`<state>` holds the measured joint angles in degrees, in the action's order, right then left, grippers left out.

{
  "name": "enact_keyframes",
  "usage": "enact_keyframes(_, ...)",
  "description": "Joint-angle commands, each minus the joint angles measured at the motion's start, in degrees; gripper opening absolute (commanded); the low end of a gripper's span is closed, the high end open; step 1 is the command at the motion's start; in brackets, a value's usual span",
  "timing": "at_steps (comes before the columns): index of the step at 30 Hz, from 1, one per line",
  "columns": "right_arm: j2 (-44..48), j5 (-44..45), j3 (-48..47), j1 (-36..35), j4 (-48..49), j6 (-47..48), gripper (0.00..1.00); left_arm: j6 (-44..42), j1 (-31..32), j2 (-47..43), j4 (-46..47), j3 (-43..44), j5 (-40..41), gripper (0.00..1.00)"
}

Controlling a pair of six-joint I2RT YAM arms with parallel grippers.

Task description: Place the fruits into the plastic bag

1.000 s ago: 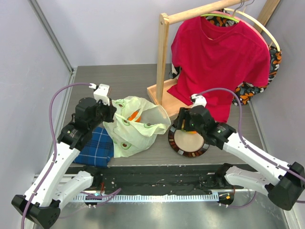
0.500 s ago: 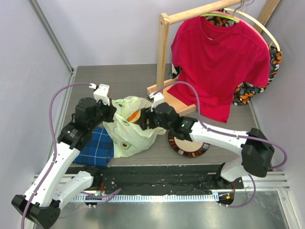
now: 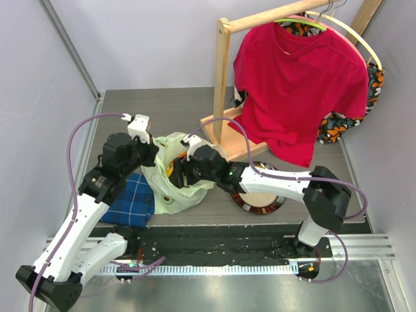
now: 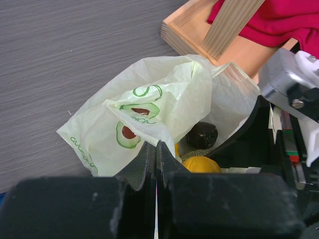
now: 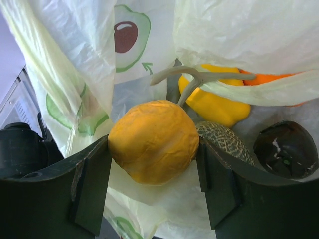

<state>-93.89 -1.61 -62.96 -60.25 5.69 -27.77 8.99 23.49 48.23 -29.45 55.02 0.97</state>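
1. Our right gripper [image 5: 153, 160] clamps a small orange [image 5: 152, 137] between widely spread jaws, inside the mouth of the plastic bag [image 4: 164, 94] lying on the tabletop [image 3: 162, 104]. Released here, it could land on a loose fold and roll out.
2. Our left gripper [image 4: 155, 152], pressed together on the bag's rim, holds the mouth up. We judge the thin film could slip free and collapse the opening.
3. The right wrist view shows the held orange, the yellow piece [image 5: 217, 107] and the melon [image 5: 224, 142]. The top view mostly hides them behind the arm. The left wrist view shows the pinch and the dark purple piece [image 4: 202, 134].
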Motion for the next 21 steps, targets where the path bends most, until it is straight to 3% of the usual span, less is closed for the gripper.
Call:
enact_keyframes(1, -1.82, 0.55, -5.33, 0.04, -0.68, 0.35, 0.29, 0.41, -0.11, -0.85, 2.12, 0.43, -0.27, 0.0)
enact_keyframes(12, -5.78, -10.95, -9.64, -0.22, -2.26, 2.37, 0.41, 0.41, -0.11, -0.85, 2.12, 0.43, -0.36, 0.0)
enact_keyframes(21, -5.87, -10.88, -10.17, -1.19, -5.25, 5.27, 0.76, 0.5, -0.11, -0.5, 2.12, 0.43, -0.62, 0.0)
